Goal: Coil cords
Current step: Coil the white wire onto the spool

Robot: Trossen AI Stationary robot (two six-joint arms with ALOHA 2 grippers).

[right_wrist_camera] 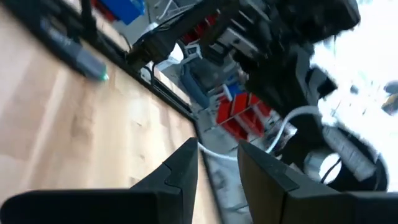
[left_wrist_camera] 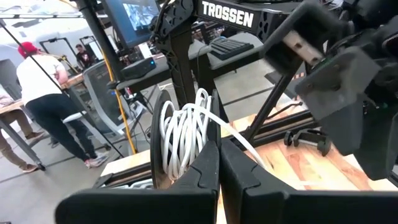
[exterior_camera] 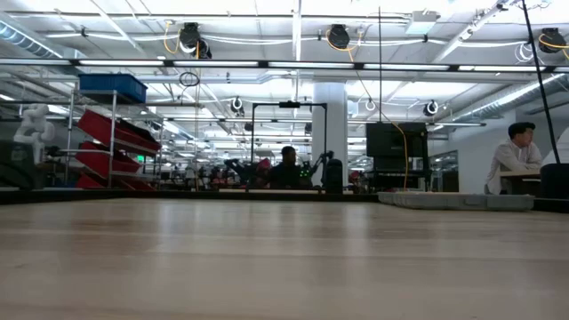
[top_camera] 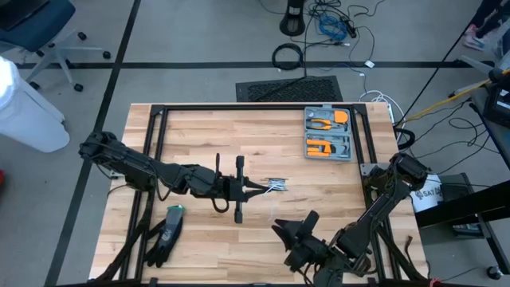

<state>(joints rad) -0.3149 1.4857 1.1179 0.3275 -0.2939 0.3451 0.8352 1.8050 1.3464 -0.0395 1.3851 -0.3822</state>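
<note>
The white cord is wound into a small coil of several loops. My left gripper reaches level from the table's left to mid-table, and its fingers are shut on the coil. One loose strand leads off toward my right gripper, which stands open near the front edge, pointing left past the front of the coil. In the right wrist view that strand shows beyond the gap of the open fingers; I cannot tell whether it touches them. The low view shows neither gripper. My left gripper pinches the coil's lower part between its two shut fingers. The fingers come level from the table's left. The loops stand upright above the fingertips, lifted clear of the table, and one strand trails slack toward the table's near right.
An open grey case of orange tools lies at the back right. A black object with a green spot rests near the front left. Black frame rails run around the wooden top. People sit beyond the table.
</note>
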